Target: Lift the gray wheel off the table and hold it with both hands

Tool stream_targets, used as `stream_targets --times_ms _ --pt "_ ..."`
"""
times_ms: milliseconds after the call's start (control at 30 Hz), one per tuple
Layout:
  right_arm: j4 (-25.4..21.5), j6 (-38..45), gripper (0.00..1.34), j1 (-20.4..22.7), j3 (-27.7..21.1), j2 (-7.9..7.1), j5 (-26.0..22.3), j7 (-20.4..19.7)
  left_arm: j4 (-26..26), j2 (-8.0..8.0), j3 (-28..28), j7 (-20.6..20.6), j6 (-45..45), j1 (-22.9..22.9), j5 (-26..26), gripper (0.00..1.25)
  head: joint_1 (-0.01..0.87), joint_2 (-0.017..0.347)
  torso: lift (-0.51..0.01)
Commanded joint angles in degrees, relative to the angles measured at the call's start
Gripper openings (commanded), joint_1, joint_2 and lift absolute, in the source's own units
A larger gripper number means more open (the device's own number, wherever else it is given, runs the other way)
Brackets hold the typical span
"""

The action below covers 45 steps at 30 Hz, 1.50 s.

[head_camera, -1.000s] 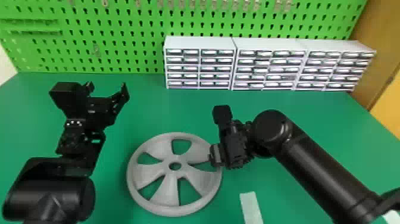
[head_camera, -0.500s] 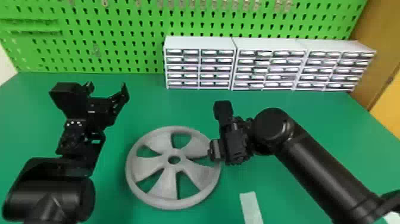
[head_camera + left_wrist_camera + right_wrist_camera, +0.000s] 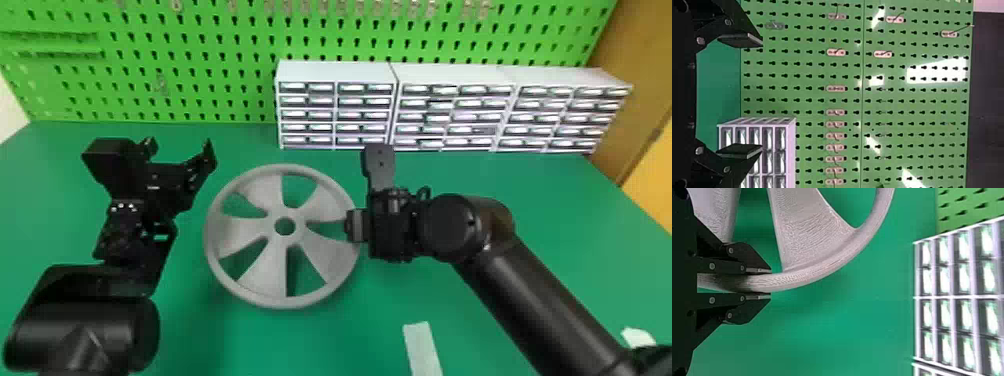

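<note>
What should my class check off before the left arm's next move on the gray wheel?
1. Right pincer closed on the rim of the gray wheel: ok.
2. Left pincer open for a grasp: ok.
3. Left pincer holding the wheel too: not ok, it is apart from it, off the wheel's left side.
4. Wheel apart from the drawer cabinets behind: ok.
5. Whole wheel off the green table: cannot tell.

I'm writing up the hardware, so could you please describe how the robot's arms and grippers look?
The left arm and right arm are black, with smooth, rounded casings. The left gripper and right gripper are black too, with flat, angular fingers and round, pale screws.
</note>
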Motion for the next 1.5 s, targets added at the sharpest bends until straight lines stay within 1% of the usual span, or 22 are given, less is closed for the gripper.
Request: stream_targets --times_ms 0,133,200,267,300,433,500,567,800,933,1033,1100,1167,1200,1300,1400,1467 --pt "-1.3 -2.4 0.11 1.2 -0.6 0.43 4.2 1.7 -0.1 0.00 0.1 0.0 0.0 0.0 0.0 0.92 0.711 0.015 -0.098" --pt "-2.2 -5.6 0.11 2.9 -1.9 1.22 7.2 2.6 -0.2 0.00 0.3 0.0 0.0 0.0 0.0 0.92 0.711 0.015 -0.098" --pt "-2.7 -7.3 0.11 3.6 -2.3 1.57 9.2 3.6 -0.4 0.00 0.3 0.0 0.0 0.0 0.0 0.92 0.711 0.015 -0.098" --pt "-3.3 -8.9 0.11 4.3 -2.4 2.01 12.3 5.1 -0.4 0.00 0.3 0.0 0.0 0.1 0.0 0.92 0.711 0.015 -0.098" --pt "-3.3 -9.7 0.11 4.5 -2.5 2.10 13.7 6.2 -0.4 0.00 0.3 0.0 0.0 0.1 0.0 0.92 0.711 0.015 -0.098" --pt "-3.3 -13.3 0.11 5.3 -2.4 2.28 16.1 8.2 -0.4 0.00 0.3 0.0 0.0 0.1 0.0 0.92 0.711 0.015 -0.098" --pt "-3.3 -15.5 0.11 5.8 -2.2 2.28 16.9 8.3 -0.4 0.00 0.3 0.0 0.0 0.1 0.0 0.92 0.711 0.015 -0.098" --pt "-3.3 -17.7 0.11 6.3 -2.0 2.28 19.1 8.7 -0.5 0.00 0.4 0.0 0.0 0.2 0.0 0.92 0.711 0.015 -0.098" --pt "-3.3 -26.2 0.11 7.7 -1.2 2.01 23.9 8.9 -0.5 0.00 0.4 0.0 0.0 0.3 0.1 0.92 0.711 0.015 -0.098" --pt "-3.0 -31.1 0.11 8.6 -1.4 2.45 26.4 8.9 -0.5 0.00 0.1 0.0 0.0 0.3 0.1 0.92 0.711 0.015 -0.098" --pt "-1.8 -37.4 0.11 9.3 -1.3 2.80 29.6 9.0 -0.5 0.00 0.0 0.0 0.0 0.2 0.2 0.92 0.711 0.015 -0.098" --pt "-1.2 -40.7 0.11 9.5 -1.3 2.89 30.7 9.0 -0.5 -0.09 -0.1 0.0 0.0 0.2 0.3 0.92 0.711 0.015 -0.098" --pt "-0.5 -45.1 0.11 9.9 -1.1 2.89 33.6 9.1 -0.6 -0.09 -0.2 0.0 0.0 0.3 0.4 0.92 0.711 0.015 -0.098" --pt "0.6 -48.7 0.11 10.0 -0.6 2.80 34.9 9.2 -0.5 -0.09 -0.2 0.0 0.0 0.3 0.4 0.92 0.711 0.015 -0.098" --pt "1.7 -52.2 0.11 10.3 -0.6 2.80 35.4 9.2 -0.5 -0.09 -0.3 0.0 0.0 0.4 0.5 0.92 0.711 0.015 -0.098" --pt "2.2 -55.0 0.11 10.9 -0.8 2.89 37.4 9.2 -0.5 -0.09 -0.4 0.0 0.0 0.4 0.7 0.92 0.711 0.015 -0.098" --pt "3.7 -58.3 0.11 11.1 -0.6 2.98 37.9 9.2 -0.5 -0.09 -0.4 0.0 0.0 0.4 0.7 0.92 0.711 0.015 -0.098"
